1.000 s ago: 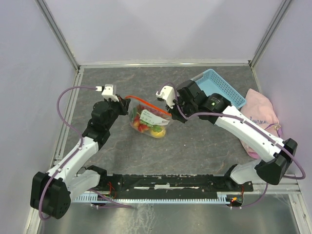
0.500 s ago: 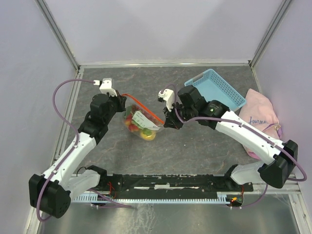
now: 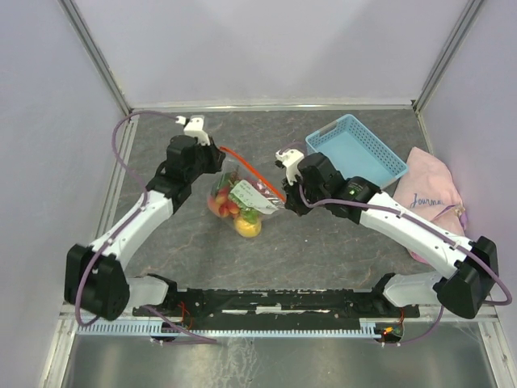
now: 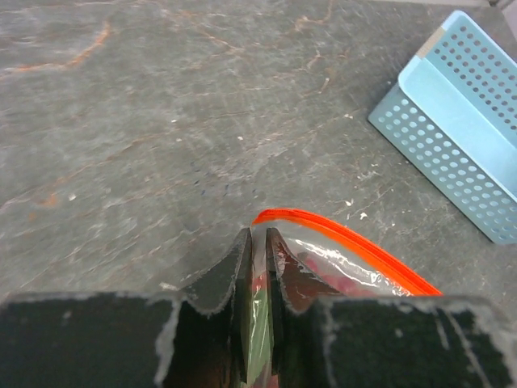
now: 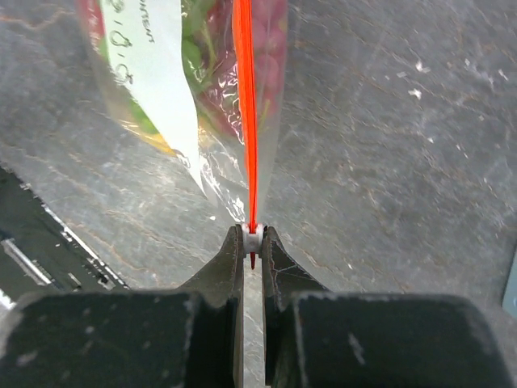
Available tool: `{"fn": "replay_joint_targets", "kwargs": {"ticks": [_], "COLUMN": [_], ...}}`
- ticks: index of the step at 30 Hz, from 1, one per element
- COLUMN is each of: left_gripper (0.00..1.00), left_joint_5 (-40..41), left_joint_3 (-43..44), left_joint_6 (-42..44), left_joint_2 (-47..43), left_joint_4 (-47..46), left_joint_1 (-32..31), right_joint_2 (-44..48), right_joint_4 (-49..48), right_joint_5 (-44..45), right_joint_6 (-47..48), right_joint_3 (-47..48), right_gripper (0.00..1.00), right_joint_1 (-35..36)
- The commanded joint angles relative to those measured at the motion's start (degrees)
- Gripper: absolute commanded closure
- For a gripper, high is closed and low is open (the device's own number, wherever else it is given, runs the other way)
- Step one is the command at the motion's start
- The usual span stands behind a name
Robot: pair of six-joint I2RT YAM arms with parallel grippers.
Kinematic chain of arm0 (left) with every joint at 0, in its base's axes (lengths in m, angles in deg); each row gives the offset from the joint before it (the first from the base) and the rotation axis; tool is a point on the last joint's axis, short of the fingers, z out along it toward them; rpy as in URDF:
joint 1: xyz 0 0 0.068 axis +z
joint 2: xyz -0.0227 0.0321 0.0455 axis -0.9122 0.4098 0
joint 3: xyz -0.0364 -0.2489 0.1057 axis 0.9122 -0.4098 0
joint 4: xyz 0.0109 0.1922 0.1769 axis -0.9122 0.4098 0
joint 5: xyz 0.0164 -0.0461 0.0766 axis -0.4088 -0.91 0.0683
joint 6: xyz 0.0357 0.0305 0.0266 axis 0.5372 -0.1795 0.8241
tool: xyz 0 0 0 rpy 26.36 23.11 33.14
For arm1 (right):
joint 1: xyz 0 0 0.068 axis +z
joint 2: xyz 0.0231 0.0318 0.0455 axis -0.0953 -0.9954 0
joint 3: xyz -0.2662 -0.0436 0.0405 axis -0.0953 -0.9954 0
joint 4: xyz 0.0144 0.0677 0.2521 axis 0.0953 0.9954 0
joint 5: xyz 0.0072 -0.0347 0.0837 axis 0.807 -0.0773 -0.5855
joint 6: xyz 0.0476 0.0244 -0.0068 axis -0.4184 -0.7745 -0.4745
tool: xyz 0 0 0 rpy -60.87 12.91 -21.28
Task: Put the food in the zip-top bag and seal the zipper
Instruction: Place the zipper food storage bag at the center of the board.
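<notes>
The clear zip-top bag (image 3: 241,202) hangs between my two grippers above the grey table, with the toy fruits (image 3: 242,217) inside it. Its orange-red zipper strip (image 3: 252,173) runs taut from one gripper to the other. My left gripper (image 3: 218,153) is shut on the bag's left corner (image 4: 260,323), just below the strip's end (image 4: 275,215). My right gripper (image 3: 284,199) is shut on the small white slider (image 5: 253,240) at the strip's right end. In the right wrist view the strip (image 5: 245,97) runs straight away from the jaws, with the bag's white label (image 5: 157,73) and the fruits (image 5: 202,89) beside it.
A light blue slatted basket (image 3: 355,149) stands at the back right; it also shows in the left wrist view (image 4: 464,121). A pink cloth (image 3: 432,198) lies at the right edge. The black rail (image 3: 275,303) runs along the near edge.
The left gripper has moved back and to the right with the bag's corner. The right gripper has moved down with the slider. The bag hangs lower between them.
</notes>
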Motion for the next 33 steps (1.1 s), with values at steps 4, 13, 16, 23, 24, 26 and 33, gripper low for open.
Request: {"fn": "replay_joint_targets", "kwargs": {"ticks": [4, 13, 16, 23, 24, 26, 33], "left_gripper": [0.83, 0.82, 0.77, 0.64, 0.62, 0.59, 0.47], "left_joint_5": [-4.9, -6.11, -7.82, -7.7, -6.92, -5.19, 5.39], "left_joint_3": [10.0, 18.85, 20.46, 22.39, 22.35, 21.8, 14.87], "left_joint_6": [2.11, 2.75, 2.29, -1.14, -1.87, -2.64, -6.51], "left_joint_2": [14.99, 29.44, 31.36, 29.31, 28.38, 26.08, 11.56], "left_joint_4": [-2.45, -1.2, -1.37, -2.25, -2.06, -1.65, 1.6], "left_joint_1": [-6.23, -11.94, -12.84, -13.11, -13.07, -13.02, -12.41], "right_joint_2": [3.45, 3.2, 4.6, 8.74, 9.47, 10.87, 18.86], "right_joint_4": [-0.84, -1.04, -2.94, -4.91, -4.75, -4.18, -0.98], "right_joint_5": [15.07, 21.61, 24.57, 28.62, 29.12, 30.4, 38.19], "right_joint_6": [-7.71, -10.39, -10.64, -9.11, -8.89, -8.49, -6.87], "right_joint_3": [-4.87, -10.23, -12.97, -14.25, -14.13, -13.85, -13.65], "right_gripper": [0.97, 0.9, 0.84, 0.62, 0.54, 0.37, 0.07], "right_joint_1": [0.28, 0.24, 0.19, -0.61, -0.75, -1.05, -1.3]}}
